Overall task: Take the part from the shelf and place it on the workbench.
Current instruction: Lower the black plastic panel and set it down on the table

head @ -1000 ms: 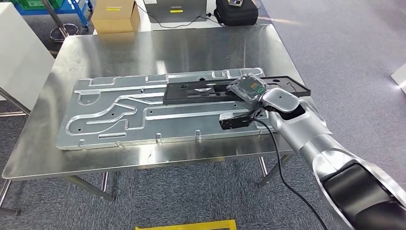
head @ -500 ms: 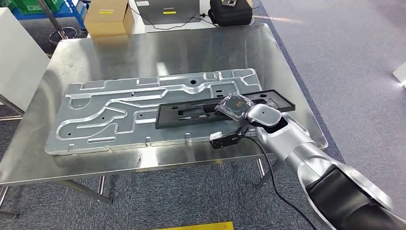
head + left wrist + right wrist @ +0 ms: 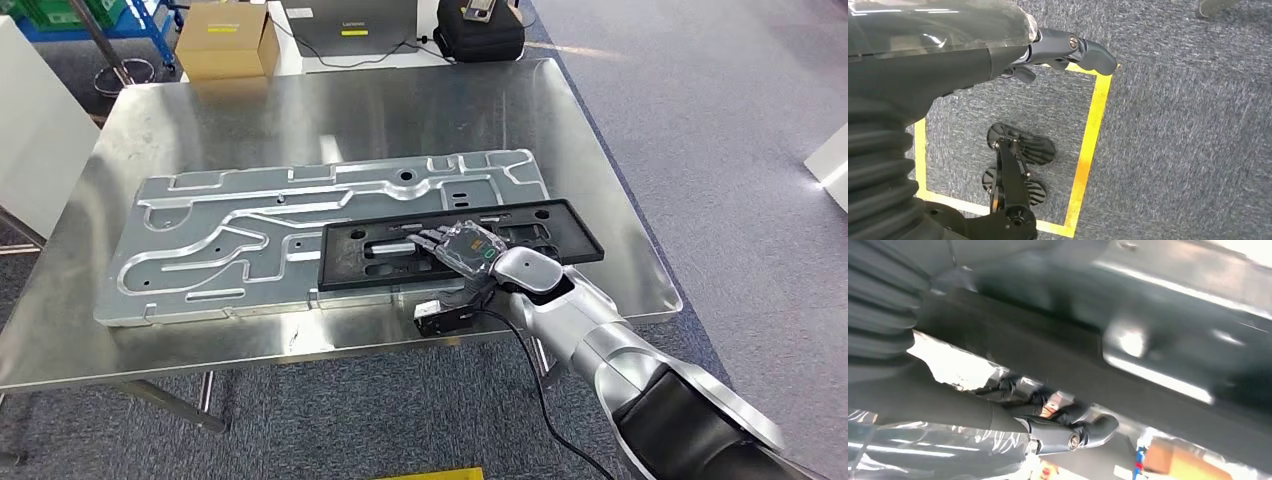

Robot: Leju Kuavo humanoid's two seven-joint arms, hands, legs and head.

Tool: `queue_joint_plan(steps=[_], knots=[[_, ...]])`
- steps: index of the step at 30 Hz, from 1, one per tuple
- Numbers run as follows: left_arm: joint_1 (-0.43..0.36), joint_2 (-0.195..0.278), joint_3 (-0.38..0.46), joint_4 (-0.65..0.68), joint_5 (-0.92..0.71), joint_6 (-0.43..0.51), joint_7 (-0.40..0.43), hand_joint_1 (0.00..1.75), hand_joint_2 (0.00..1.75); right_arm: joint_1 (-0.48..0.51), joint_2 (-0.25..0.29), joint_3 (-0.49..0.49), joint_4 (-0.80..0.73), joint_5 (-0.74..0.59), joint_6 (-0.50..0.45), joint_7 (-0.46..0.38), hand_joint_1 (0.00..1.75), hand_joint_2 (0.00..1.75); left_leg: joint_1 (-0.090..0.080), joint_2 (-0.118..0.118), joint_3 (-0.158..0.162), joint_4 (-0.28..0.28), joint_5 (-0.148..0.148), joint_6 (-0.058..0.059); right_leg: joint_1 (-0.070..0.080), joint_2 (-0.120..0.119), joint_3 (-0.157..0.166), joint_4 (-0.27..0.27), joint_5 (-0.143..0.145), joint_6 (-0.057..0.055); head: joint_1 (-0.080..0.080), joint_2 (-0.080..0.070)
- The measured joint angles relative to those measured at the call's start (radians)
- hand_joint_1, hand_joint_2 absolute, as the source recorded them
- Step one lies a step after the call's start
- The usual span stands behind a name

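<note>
A long black frame-like part (image 3: 545, 228) lies across the near right of a large grooved aluminium plate (image 3: 250, 230) on the steel workbench (image 3: 300, 110). My right hand (image 3: 465, 245), wrapped in clear film, rests open on the part at its middle, with fingers laid over its top face. In the right wrist view the part's dark edge (image 3: 1048, 355) runs across close above the thumb (image 3: 1073, 432). My left hand (image 3: 1048, 50) hangs over the grey carpet and holds nothing.
At the workbench's far edge stand a cardboard box (image 3: 220, 38), a laptop (image 3: 345, 25) and a black bag (image 3: 478, 28). A white cabinet (image 3: 30, 130) stands at the left. Yellow tape (image 3: 1088, 140) marks the floor. A cable hangs from my right wrist.
The camera has shifted. Relative to the plate, the black part and my right hand have come toward the near edge and slightly left; the hand's fingers now lie flatter on the part.
</note>
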Motion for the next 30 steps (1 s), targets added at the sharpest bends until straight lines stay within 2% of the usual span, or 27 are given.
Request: queue_joint_plan(steps=[1,3,4,5,6,7,8,10,11,14,15,16,19,20,21,22,23,25,26,29,30], knots=[[-0.001,0.0,0.0,0.0,0.0,0.002,0.002,0.0,0.0,0.005,0.0,-0.014,-0.002,-0.033,-0.024,-0.026,0.0,0.0,0.002,0.001,0.001,-0.004,0.003,0.005,-0.001,-0.001,-0.017,0.037,-0.025,0.004,0.001,0.0],[-0.002,-0.001,0.0,0.0,0.001,0.002,0.003,0.0,0.0,0.02,0.0,-0.058,-0.02,-0.118,-0.074,-0.097,0.0,0.0,0.002,0.001,0.0,-0.005,0.005,0.008,-0.004,-0.003,-0.071,0.158,-0.087,0.011,0.001,0.0],[-0.002,-0.001,0.0,0.0,0.001,0.001,0.001,0.0,0.0,0.032,-0.001,-0.085,-0.039,-0.164,-0.095,-0.132,0.0,0.0,0.002,0.001,0.0,-0.004,0.005,0.009,-0.006,-0.003,-0.096,0.212,-0.106,0.013,0.001,0.0],[-0.002,-0.001,0.0,0.0,0.002,-0.001,-0.002,0.0,0.0,0.047,-0.004,-0.114,-0.066,-0.21,-0.112,-0.161,0.0,0.0,0.002,0.001,0.0,-0.004,0.004,0.009,-0.008,-0.003,-0.108,0.239,-0.108,0.015,0.001,0.0],[-0.001,-0.002,0.0,0.0,0.002,-0.003,-0.005,0.0,0.0,0.063,-0.012,-0.142,-0.105,-0.256,-0.123,-0.183,0.0,0.0,0.002,0.001,0.0,-0.002,0.003,0.008,-0.01,-0.004,-0.104,0.229,-0.091,0.016,0.001,0.0],[-0.001,-0.003,0.0,0.0,0.002,-0.006,-0.008,0.0,0.0,0.081,-0.023,-0.166,-0.152,-0.305,-0.13,-0.196,0.0,0.0,0.002,0.0,0.001,0.0,0.002,0.007,-0.012,-0.005,-0.082,0.184,-0.06,0.015,0.001,0.0],[0.0,-0.004,0.0,0.0,0.003,-0.009,-0.01,0.0,0.0,0.1,-0.039,-0.189,-0.213,-0.36,-0.135,-0.203,0.0,0.0,0.002,-0.002,0.001,0.002,-0.001,0.004,-0.013,-0.008,-0.05,0.117,-0.026,0.013,0.001,0.0],[0.001,-0.006,0.001,0.0,0.009,-0.012,-0.013,0.0,0.0,0.142,-0.077,-0.226,-0.357,-0.482,-0.145,-0.209,0.0,0.0,-0.001,-0.005,-0.001,0.007,-0.005,-0.003,-0.01,-0.011,0.001,0.008,0.01,0.008,0.001,0.0],[0.002,-0.007,0.002,0.0,0.014,-0.011,-0.014,0.0,0.0,0.168,-0.099,-0.242,-0.437,-0.545,-0.157,-0.209,0.0,0.0,-0.003,-0.006,-0.002,0.008,-0.006,-0.008,-0.007,-0.011,0.011,-0.016,0.013,0.005,0.0,0.0],[0.007,-0.009,0.008,0.0,0.026,-0.006,-0.014,0.0,0.0,0.272,-0.174,-0.295,-0.676,-0.692,-0.229,-0.209,0.0,0.0,-0.002,-0.007,0.0,0.007,-0.011,-0.022,-0.005,-0.012,0.017,-0.027,0.012,-0.009,0.0,0.0],[0.009,-0.01,0.011,0.001,0.031,-0.003,-0.014,0.0,0.0,0.312,-0.2,-0.321,-0.755,-0.721,-0.265,-0.209,0.0,0.0,-0.001,-0.006,-0.003,0.02,-0.025,-0.026,-0.007,-0.013,0.02,-0.031,0.015,-0.016,-0.001,0.0],[0.011,-0.011,0.015,0.001,0.035,0.001,-0.014,0.0,0.0,0.356,-0.227,-0.355,-0.832,-0.74,-0.304,-0.21,0.0,0.0,-0.001,-0.004,-0.014,0.053,-0.051,-0.029,-0.01,-0.015,0.023,-0.035,0.017,-0.021,-0.002,0.0],[0.018,-0.014,0.027,0.001,0.049,0.013,-0.014,0.0,0.0,0.506,-0.29,-0.48,-1.009,-0.763,-0.392,-0.207,0.0,0.0,0.001,0.0,-0.082,0.237,-0.16,-0.033,-0.007,-0.021,0.023,-0.036,0.019,-0.028,-0.003,0.0],[0.021,-0.016,0.03,0.001,0.055,0.017,-0.014,0.0,0.0,0.562,-0.306,-0.53,-1.054,-0.765,-0.401,-0.207,0.0,0.0,0.001,0.0,-0.094,0.277,-0.176,-0.034,-0.007,-0.022,0.022,-0.035,0.018,-0.028,-0.004,0.0],[0.023,-0.018,0.033,0.001,0.06,0.022,-0.013,0.0,0.0,0.625,-0.319,-0.59,-1.096,-0.764,-0.405,-0.207,0.0,0.0,0.001,0.0,-0.087,0.279,-0.171,-0.034,-0.006,-0.023,0.021,-0.034,0.018,-0.028,-0.005,0.0],[0.025,-0.02,0.036,0.001,0.065,0.026,-0.013,0.0,0.0,0.695,-0.328,-0.658,-1.13,-0.762,-0.406,-0.207,0.0,0.0,0.002,0.0,-0.062,0.24,-0.148,-0.033,-0.006,-0.025,0.021,-0.033,0.017,-0.027,-0.005,0.0],[0.027,-0.022,0.039,0.001,0.069,0.031,-0.013,0.0,0.0,0.766,-0.332,-0.731,-1.157,-0.758,-0.407,-0.209,0.0,0.0,0.002,-0.001,-0.021,0.17,-0.117,-0.031,-0.006,-0.027,0.02,-0.031,0.017,-0.026,-0.006,0.0],[0.032,-0.025,0.045,0.001,0.073,0.036,-0.013,0.0,0.0,0.871,-0.334,-0.864,-1.183,-0.74,-0.407,-0.208,0.0,0.0,0.0,-0.002,0.047,0.042,-0.077,-0.024,-0.005,-0.028,0.017,-0.025,0.017,-0.019,-0.005,0.0],[0.033,-0.026,0.047,0.001,0.074,0.037,-0.012,0.0,0.0,0.905,-0.334,-0.917,-1.181,-0.719,-0.406,-0.208,0.0,0.0,-0.003,-0.003,0.062,0.011,-0.07,-0.02,-0.004,-0.025,0.015,-0.024,0.019,-0.013,-0.005,0.0],[0.032,-0.033,0.05,0.0,0.073,0.037,-0.008,0.0,0.0,0.988,-0.317,-1.073,-1.082,-0.61,-0.403,-0.209,0.0,0.0,-0.006,-0.001,0.064,-0.001,-0.057,-0.001,-0.006,-0.022,0.017,-0.03,0.028,0.009,-0.005,0.0],[0.032,-0.036,0.05,0.0,0.071,0.035,-0.006,0.0,0.0,1.011,-0.304,-1.132,-1.016,-0.574,-0.403,-0.208,0.0,0.0,-0.006,-0.002,0.062,-0.006,-0.048,0.009,-0.007,-0.022,0.016,-0.024,0.016,0.015,-0.004,0.0]])
